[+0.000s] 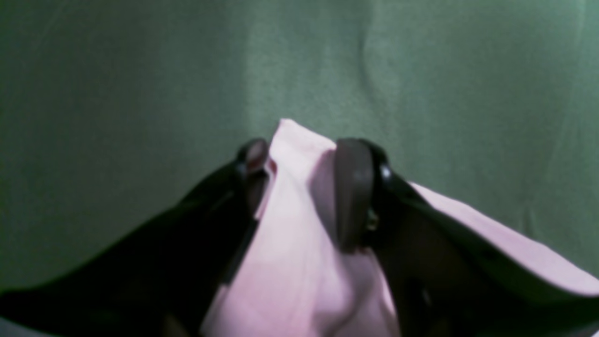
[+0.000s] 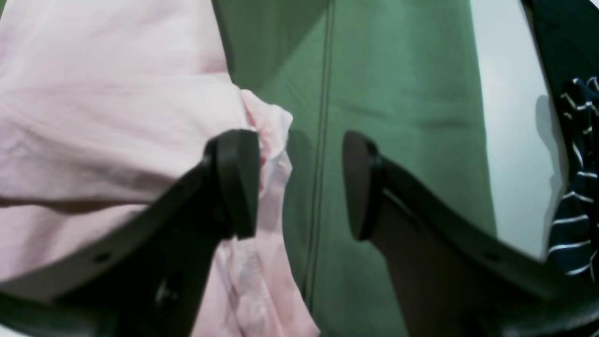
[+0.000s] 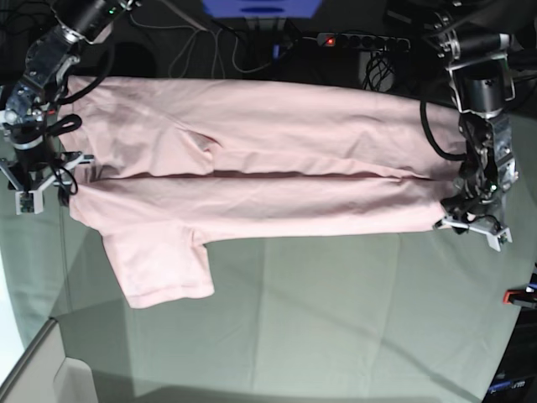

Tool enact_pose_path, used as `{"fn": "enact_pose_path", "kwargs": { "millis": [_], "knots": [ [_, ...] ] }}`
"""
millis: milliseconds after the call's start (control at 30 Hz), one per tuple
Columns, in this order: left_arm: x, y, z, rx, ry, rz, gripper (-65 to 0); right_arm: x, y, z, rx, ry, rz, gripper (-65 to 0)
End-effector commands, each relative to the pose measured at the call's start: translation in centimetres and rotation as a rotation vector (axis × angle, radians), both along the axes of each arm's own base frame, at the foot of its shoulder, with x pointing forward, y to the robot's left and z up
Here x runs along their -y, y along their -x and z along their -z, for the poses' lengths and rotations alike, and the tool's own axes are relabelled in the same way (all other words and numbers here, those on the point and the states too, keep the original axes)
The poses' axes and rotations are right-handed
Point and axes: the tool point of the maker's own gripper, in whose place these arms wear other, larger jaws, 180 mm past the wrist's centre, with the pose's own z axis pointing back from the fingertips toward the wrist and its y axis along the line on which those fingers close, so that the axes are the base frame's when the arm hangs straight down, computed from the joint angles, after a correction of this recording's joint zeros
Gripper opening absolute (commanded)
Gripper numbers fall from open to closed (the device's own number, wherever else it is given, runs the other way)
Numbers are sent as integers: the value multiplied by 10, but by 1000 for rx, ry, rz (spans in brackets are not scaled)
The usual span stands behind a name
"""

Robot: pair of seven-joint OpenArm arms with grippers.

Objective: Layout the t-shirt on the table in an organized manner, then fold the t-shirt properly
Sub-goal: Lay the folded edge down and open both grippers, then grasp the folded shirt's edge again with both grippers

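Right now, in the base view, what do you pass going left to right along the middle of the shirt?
Right end effector → pink t-shirt → left end effector → red-orange clamp at the table edge.

The t-shirt (image 3: 252, 168) stretches across the far half of the table (image 3: 352, 327), leaving the near half as bare cloth open to any approach; a lower sleeve (image 3: 164, 264) juts into that room at one side, the two arms stand over the garment's ends, and a red-orange clamp (image 3: 518, 296) marks the table's edge, cables crowding the far rim
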Motion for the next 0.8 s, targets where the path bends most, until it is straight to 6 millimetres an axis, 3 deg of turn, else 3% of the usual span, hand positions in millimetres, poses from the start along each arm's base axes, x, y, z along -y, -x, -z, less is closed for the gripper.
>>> {"fn": "enact_pose_path", "kwargs": {
  "millis": [0, 67, 333, 467, 633, 767],
  "knots": [
    [-11, -15, -22, 64, -30, -6, -434, 5, -9, -15, 55, 17, -4, -355],
    [-11, -12, -22, 66, -36, -4, -446, 5, -9, -15, 55, 17, -4, -355],
    [-1, -17, -55, 167, -80, 27, -441, 5, -9, -15, 55, 17, -4, -355],
    [-1, -11, -52, 165, -85, 26, -441, 5, -9, -15, 55, 17, -4, -355],
    [-29, -5, -63, 197, -76, -65, -441, 5, -9, -15, 55, 17, -4, -355],
    [-36, -19, -77, 232, -71, -87, -441, 5, -9, -15, 55, 17, -4, -355]
  ]
}}
